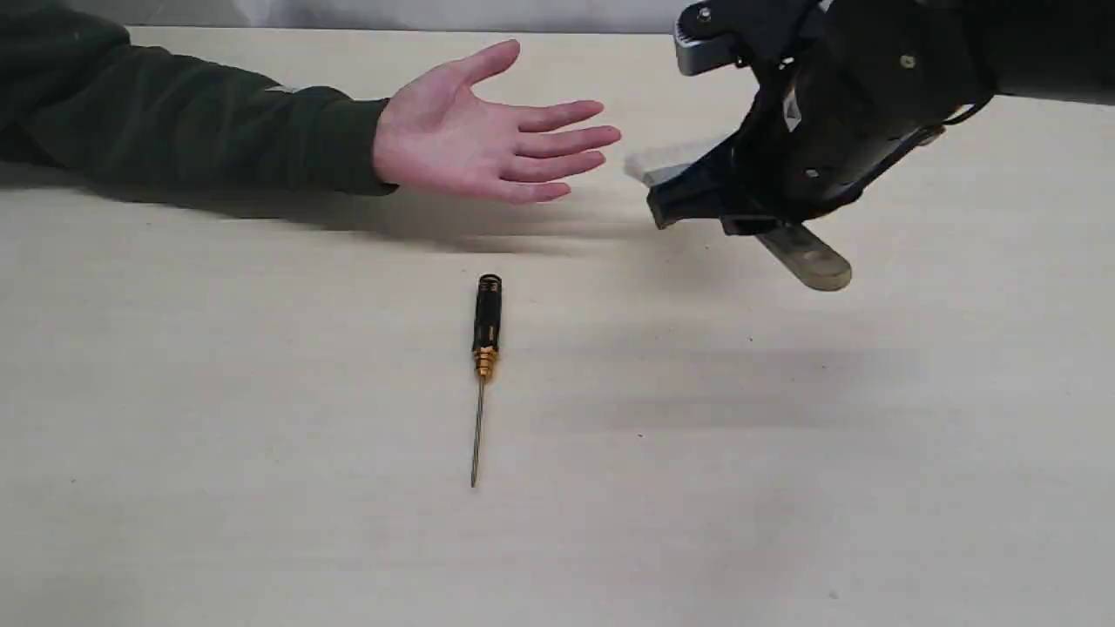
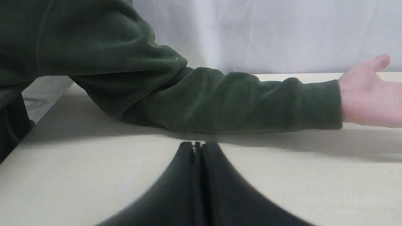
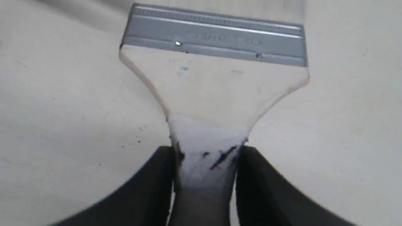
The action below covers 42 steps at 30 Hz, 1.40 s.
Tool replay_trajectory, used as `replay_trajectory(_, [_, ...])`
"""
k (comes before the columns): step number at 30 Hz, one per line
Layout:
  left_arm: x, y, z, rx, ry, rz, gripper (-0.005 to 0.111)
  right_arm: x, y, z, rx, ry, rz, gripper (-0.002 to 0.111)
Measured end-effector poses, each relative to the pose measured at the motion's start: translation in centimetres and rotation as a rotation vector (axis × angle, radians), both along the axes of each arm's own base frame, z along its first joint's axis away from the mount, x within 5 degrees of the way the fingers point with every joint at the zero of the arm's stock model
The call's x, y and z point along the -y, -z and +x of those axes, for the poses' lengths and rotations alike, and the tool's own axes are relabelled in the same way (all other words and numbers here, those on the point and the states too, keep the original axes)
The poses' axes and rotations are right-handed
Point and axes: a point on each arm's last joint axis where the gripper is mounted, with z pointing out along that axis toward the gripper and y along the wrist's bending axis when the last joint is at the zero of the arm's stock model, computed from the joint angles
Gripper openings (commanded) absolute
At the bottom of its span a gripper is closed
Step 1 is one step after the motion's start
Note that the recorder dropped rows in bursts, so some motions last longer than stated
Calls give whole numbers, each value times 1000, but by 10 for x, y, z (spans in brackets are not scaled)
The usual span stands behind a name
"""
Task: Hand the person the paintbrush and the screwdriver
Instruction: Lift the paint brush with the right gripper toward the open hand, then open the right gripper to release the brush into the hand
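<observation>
- The person's hand (image 1: 475, 131) lies open, palm up, at the far side of the table (image 1: 261, 453); its fingers point at the right gripper (image 1: 688, 196), near them but apart
- That gripper is clamped on the paintbrush (image 3: 213, 88) at the neck of its handle; the brush's long axis runs wide end first toward the palm, handle tail trailing away; this arm looks the nearer one for the handover
- The left gripper (image 2: 197, 146) sits pinched together on nothing, well above the table, facing the green sleeve (image 2: 220, 100)
- The screwdriver (image 1: 484, 348) lies on the table on the near side of the hand; handle toward it, tip away
- The ferrule (image 3: 216, 37) bears stamped marks, possibly lettering; too blurred to read
</observation>
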Motion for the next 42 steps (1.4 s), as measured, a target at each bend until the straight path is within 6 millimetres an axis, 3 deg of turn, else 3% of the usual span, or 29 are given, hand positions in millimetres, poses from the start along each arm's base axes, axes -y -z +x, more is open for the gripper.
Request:
replay_trajectory(9, [0,0,0,0,0,0,0,2,-47,-10,170,-13,120,4])
replay_trajectory(15, [0,0,0,0,0,0,0,-9,-57,-6,286,-67,206,4])
replay_trajectory(20, [0,0,0,0,0,0,0,-22,-52,9,317,-94,237,4])
replay_trajectory(33, [0,0,0,0,0,0,0,-62,-27,75,303,-108,239,4])
replay_trajectory(42, [0,0,0,0,0,0,0,-113,-1,95,238,-184,187,4])
